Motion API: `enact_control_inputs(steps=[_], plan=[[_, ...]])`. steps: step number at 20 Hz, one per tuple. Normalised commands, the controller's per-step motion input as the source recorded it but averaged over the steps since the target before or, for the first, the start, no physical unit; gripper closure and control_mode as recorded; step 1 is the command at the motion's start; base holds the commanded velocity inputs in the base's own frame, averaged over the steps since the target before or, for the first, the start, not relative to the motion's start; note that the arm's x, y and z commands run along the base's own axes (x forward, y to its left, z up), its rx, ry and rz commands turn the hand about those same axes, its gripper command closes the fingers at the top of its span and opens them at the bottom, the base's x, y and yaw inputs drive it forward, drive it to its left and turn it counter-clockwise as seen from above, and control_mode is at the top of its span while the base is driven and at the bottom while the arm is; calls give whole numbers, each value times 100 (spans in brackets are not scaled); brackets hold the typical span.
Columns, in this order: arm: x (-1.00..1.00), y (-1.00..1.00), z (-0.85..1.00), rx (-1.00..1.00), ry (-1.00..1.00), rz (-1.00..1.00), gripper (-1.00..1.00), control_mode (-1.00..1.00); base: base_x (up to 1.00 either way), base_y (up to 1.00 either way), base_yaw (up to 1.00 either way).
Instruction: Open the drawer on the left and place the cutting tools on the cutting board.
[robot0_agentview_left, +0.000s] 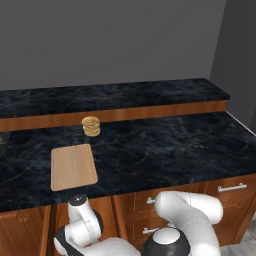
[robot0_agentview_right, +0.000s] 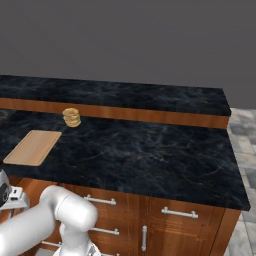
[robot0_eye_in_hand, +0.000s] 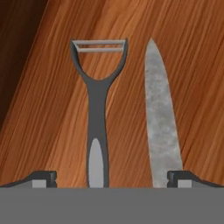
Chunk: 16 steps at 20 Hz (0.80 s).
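Looking down into the drawer, I see its reddish wooden floor (robot0_eye_in_hand: 48, 113) with both cutting tools lying side by side. The peeler (robot0_eye_in_hand: 97, 113) has a dark grey handle and a forked metal head pointing away from me. To its right lies the knife's silver blade (robot0_eye_in_hand: 161, 122), tip pointing away; its handle is hidden below the frame. My gripper (robot0_eye_in_hand: 111, 180) hangs open just above them, its right fingertip overlapping the knife's blade in view. The light-tan cutting board (robot0_agentview_left: 73, 167) (robot0_agentview_right: 33, 147) lies bare on the dark counter's left part.
A small round tan stack (robot0_agentview_left: 91, 126) (robot0_agentview_right: 72, 117) stands behind the board near the raised back ledge (robot0_agentview_left: 115, 95). Narrower drawers with silver handles (robot0_agentview_left: 232, 188) (robot0_agentview_right: 177, 212) line the cabinet front to the right. My arm bends down below the counter edge.
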Motion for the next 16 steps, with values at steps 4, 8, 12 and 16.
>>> enact_control_inputs(steps=[4,8,12,16], plan=[[0,16,-31,0,0,0,-100,-100,0,0,0],[0,15,-33,0,0,0,-100,-100,0,0,0],[0,13,-34,0,0,0,-100,-100,0,0,0],[1,12,-34,0,0,0,-100,-100,0,0,0]])
